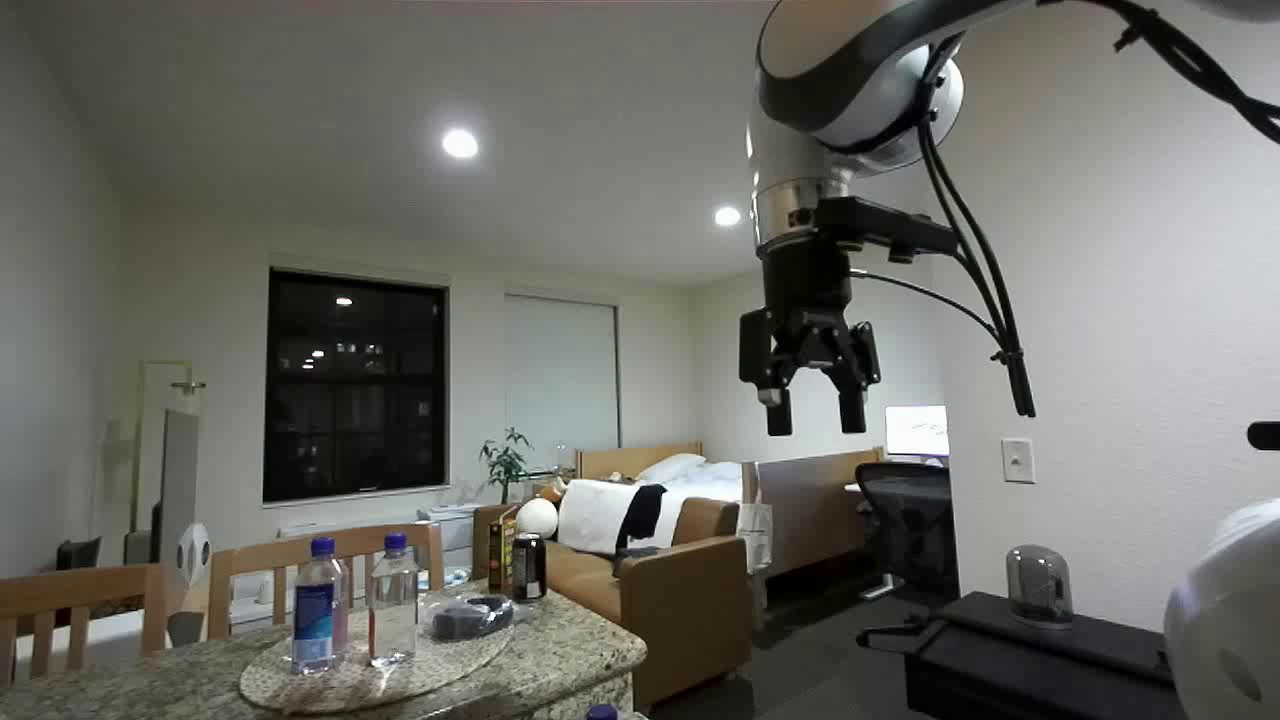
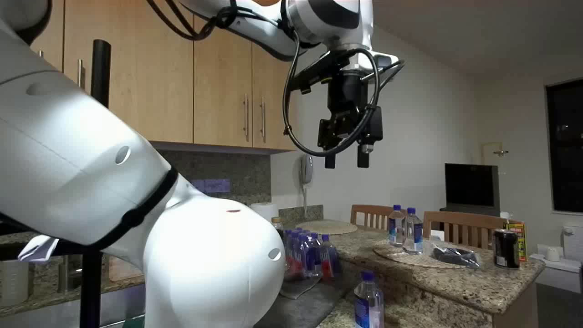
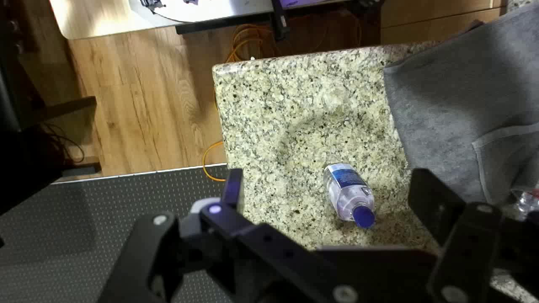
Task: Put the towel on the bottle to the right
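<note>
My gripper is open and empty, pointing down high above the counters; it shows in both exterior views [image 1: 815, 415] [image 2: 346, 161] and in the wrist view [image 3: 328, 187]. A clear bottle [image 3: 347, 189] with a blue cap and blue label stands on the lower granite counter, seen between the fingers from above. In an exterior view this bottle [image 2: 369, 303] is upright at the bottom edge; elsewhere only its cap [image 1: 602, 712] shows. A grey towel [image 3: 459, 97] lies flat on that counter beside the bottle, apart from it; an exterior view shows its grey cloth too [image 2: 296, 312].
Several blue-capped bottles [image 2: 309, 255] stand clustered at the towel. The raised counter [image 2: 473, 291] holds two bottles [image 1: 315, 615] [image 1: 392, 610], a bagged dark item [image 1: 468, 617], a black can [image 1: 528, 568] and a box [image 2: 519, 237]. Cabinets [image 2: 223, 91] hang behind the arm.
</note>
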Robot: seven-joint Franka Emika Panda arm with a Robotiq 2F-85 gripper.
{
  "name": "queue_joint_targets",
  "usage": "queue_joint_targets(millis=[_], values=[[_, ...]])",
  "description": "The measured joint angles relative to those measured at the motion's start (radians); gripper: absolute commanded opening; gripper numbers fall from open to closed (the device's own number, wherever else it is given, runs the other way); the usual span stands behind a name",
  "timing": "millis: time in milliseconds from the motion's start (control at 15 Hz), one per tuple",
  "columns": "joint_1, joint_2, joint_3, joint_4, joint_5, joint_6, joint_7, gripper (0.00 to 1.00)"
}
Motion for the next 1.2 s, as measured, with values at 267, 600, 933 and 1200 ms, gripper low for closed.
queue_joint_targets(millis=[267,600,933,1200], values=[[0.000,0.000,0.000,0.000,0.000,0.000,0.000,1.00],[0.000,0.000,0.000,0.000,0.000,0.000,0.000,1.00],[0.001,0.000,0.002,0.000,0.000,0.001,0.000,1.00],[0.026,0.009,0.062,0.000,0.039,0.031,0.000,1.00]])
